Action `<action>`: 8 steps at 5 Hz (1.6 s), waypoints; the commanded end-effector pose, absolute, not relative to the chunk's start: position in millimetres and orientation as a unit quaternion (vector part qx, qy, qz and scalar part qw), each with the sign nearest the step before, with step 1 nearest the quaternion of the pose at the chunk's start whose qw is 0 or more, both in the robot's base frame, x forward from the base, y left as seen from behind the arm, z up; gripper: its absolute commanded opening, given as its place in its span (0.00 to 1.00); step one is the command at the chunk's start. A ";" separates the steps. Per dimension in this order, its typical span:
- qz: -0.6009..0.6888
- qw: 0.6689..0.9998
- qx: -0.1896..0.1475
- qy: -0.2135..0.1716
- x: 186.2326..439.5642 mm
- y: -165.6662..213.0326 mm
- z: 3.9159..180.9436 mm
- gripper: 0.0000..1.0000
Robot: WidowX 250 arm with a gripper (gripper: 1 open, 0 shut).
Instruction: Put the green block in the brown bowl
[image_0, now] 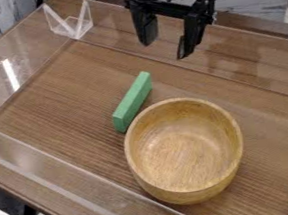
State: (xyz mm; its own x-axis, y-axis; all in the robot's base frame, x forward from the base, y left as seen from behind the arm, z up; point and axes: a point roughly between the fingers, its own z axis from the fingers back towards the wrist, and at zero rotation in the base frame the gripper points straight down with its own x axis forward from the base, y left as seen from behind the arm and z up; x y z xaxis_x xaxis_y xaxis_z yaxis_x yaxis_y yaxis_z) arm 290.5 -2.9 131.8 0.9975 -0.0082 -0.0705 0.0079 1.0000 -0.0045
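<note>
Lying below the wide-open, empty pincer (169,43), green block (132,100) beside brown bowl (184,150).

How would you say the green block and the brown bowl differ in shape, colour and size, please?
The green block is a long, flat, straight-edged bar; the brown bowl is round and hollow. The block is a plain bright green, while the bowl is light-brown wood with visible grain. The block is much smaller, about half as long as the bowl is wide. Both rest on the wooden table, close together, and neither is held.

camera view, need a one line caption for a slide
Open gripper hangs above the table; green block lies beside the empty brown bowl.
</note>
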 end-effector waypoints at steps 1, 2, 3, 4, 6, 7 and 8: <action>0.000 0.999 -0.004 0.033 287.6 7.5 123.9 1.00; 0.004 1.000 -0.005 0.030 282.7 21.2 112.4 1.00; 0.003 1.000 -0.006 0.021 277.5 32.7 103.6 1.00; -0.003 1.000 -0.005 0.009 273.0 40.7 94.9 1.00; -0.009 1.000 -0.010 -0.008 273.6 44.9 81.5 1.00; -0.009 1.000 -0.014 -0.011 274.9 45.8 77.0 1.00; -0.007 1.000 -0.017 -0.013 276.3 46.8 72.4 1.00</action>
